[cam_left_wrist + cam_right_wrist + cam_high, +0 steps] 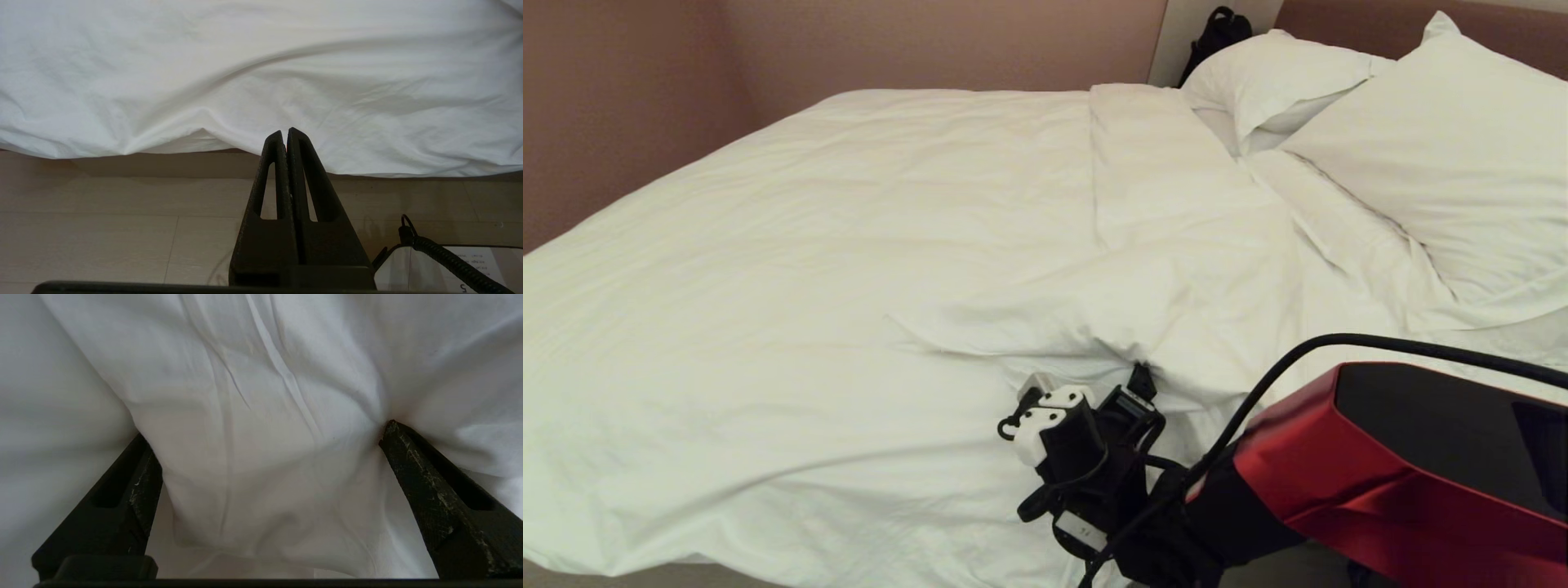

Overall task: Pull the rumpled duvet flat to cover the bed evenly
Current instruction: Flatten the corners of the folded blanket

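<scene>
The white duvet [866,245] lies spread over most of the bed, whose brownish headboard [1347,24] shows at the far right. A thick rumpled fold [1094,318] bulges near the front edge. My right gripper [1090,385] is pushed into that fold. In the right wrist view it [266,430] stands open, its black fingers [412,473] wide apart with a bulge of duvet [261,457] between them. My left gripper [284,131] is shut on nothing, held up above the floor and facing the duvet's hanging edge [367,134].
Two plump white pillows [1282,82] [1445,155] lean at the head of the bed, with bare sheet [1347,237] in front of them. A black bag [1217,33] sits behind the pillows. A pinkish wall [621,106] runs along the far side. Pale wood floor [122,228] lies beside the bed.
</scene>
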{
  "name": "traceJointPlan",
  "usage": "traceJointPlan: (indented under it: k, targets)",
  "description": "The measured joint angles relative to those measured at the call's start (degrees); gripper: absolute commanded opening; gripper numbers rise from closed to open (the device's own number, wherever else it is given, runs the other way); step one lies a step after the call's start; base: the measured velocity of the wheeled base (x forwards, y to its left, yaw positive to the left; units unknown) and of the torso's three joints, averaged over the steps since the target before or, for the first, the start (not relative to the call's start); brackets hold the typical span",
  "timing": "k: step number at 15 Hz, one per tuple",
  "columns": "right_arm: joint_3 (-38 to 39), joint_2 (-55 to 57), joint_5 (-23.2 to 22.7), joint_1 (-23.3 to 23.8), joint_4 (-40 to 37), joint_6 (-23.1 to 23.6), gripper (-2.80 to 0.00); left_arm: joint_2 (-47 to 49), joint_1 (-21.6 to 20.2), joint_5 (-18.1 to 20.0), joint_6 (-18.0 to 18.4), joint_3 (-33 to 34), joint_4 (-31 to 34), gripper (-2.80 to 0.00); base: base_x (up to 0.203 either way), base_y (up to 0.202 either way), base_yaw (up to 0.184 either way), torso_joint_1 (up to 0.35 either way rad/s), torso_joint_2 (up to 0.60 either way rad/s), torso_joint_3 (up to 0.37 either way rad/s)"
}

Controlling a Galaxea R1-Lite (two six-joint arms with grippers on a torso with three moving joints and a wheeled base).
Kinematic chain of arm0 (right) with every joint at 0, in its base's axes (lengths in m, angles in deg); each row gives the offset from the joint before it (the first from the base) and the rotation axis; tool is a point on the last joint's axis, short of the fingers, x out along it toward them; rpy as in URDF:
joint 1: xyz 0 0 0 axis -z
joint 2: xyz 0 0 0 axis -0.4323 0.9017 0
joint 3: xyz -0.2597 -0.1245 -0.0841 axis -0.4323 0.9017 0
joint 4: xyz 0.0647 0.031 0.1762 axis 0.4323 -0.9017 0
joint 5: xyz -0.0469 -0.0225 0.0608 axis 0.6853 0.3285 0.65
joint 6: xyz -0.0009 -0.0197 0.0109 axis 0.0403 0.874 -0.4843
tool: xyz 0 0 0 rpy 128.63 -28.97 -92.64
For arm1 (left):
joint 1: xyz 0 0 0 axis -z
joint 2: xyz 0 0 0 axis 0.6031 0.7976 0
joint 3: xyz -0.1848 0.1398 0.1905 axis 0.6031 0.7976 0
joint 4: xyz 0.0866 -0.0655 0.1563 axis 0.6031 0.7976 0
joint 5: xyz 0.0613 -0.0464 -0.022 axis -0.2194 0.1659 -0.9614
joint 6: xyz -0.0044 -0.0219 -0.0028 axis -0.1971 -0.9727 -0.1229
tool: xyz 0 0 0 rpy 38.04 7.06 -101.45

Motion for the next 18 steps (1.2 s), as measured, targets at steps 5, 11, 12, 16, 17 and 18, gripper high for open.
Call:
traceJointPlan:
  k: [5, 11, 12, 16, 17, 18]
  targets:
    - [0.10, -0.19, 0.35, 0.75, -0.24, 0.01, 0.00, 0.00, 0.00, -0.02, -0.04, 0.00, 0.00, -2.80, 0.000, 0.000, 0.000, 0.000, 0.00, 0.000]
    - [0.43, -0.41, 0.05, 0.58, 0.10, -0.04, 0.00, 0.00, 0.00, 0.01, -0.02, 0.00, 0.00, -2.80, 0.000, 0.000, 0.000, 0.000, 0.00, 0.000]
    - [0.39, -0.43, 0.01, 0.56, 0.12, -0.06, 0.00, 0.00, 0.00, 0.01, -0.01, 0.00, 0.00, -2.80, 0.000, 0.000, 0.000, 0.000, 0.00, 0.000]
    - [0.56, -0.49, -0.01, 0.58, 0.10, -0.06, -2.80, 0.00, 0.00, 0.01, -0.03, 0.00, 0.02, -2.80, 0.000, 0.000, 0.000, 0.000, 0.00, 0.000]
    - [0.50, -0.49, -0.03, 0.58, 0.15, -0.06, -2.80, 0.00, 0.00, 0.01, -0.02, 0.00, 0.02, -2.80, 0.000, 0.000, 0.000, 0.000, 0.00, 0.000]
    - [0.45, -0.49, -0.01, 0.58, 0.13, -0.09, -2.80, 0.00, 0.00, 0.03, -0.01, 0.00, 0.02, -2.80, 0.000, 0.000, 0.000, 0.000, 0.00, 0.000]
